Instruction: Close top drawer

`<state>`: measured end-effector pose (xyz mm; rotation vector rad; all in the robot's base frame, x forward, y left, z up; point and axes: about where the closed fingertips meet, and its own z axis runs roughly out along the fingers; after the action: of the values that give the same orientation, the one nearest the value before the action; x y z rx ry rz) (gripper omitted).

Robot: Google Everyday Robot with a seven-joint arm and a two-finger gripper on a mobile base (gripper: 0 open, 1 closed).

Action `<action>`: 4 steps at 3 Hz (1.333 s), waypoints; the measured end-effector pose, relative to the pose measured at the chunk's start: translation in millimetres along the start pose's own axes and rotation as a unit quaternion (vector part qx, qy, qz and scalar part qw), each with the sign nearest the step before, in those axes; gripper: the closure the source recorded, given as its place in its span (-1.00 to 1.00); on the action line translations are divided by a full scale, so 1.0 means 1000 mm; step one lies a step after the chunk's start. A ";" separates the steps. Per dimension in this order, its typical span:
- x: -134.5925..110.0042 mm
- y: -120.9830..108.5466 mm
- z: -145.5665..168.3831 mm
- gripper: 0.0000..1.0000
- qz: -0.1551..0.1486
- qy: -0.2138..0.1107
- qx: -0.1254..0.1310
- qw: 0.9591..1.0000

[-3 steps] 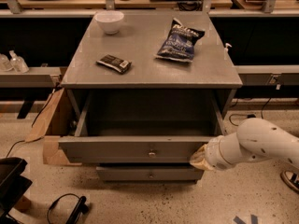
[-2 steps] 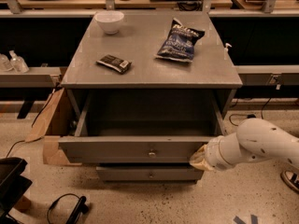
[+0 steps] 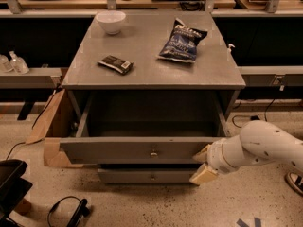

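Currently the top drawer (image 3: 118,149) stands pulled well out of the cabinet (image 3: 147,72), at centre frame. Its grey box is open to view and looks bare inside. The front panel runs left to right across the frame, long axis horizontal, with the knob (image 3: 153,153) at its middle.

Gripper (image 3: 195,168) is lower right of centre, at the right-hand end of the panel. The arm (image 3: 265,145) reaches in from the right edge of the frame. Its tan fingers (image 3: 203,152) are spread apart, with nothing between them that I can make out. The upper finger lies over the panel face near its end. The lower one hangs just under the panel's bottom edge, in front of the lower drawer front (image 3: 128,176). Real contact with the panel: cannot tell.

Key relation: the panel lies between gripper and cabinet. The closing direction runs toward the top of the frame, square to the panel's long axis. The gripper is well off-centre, far to the right of the knob.

Judgement: a push from that end would load one side of the drawer, so it may skew on its runners. A push nearer the knob would drive it straighter.

On the cabinet top are a bowl (image 3: 111,21), a dark packet (image 3: 115,64) and a chip bag (image 3: 182,42), all clear of the drawer's path.
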<state>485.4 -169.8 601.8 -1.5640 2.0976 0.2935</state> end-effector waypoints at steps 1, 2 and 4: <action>0.000 0.000 0.000 -1.00 0.000 0.000 -0.001 1.000; 0.000 0.001 0.000 -0.71 0.000 0.000 -0.001 1.000; -0.003 -0.009 0.003 0.37 -0.002 0.006 -0.007 1.000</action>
<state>495.9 -168.4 601.7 -1.5813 2.1062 0.2989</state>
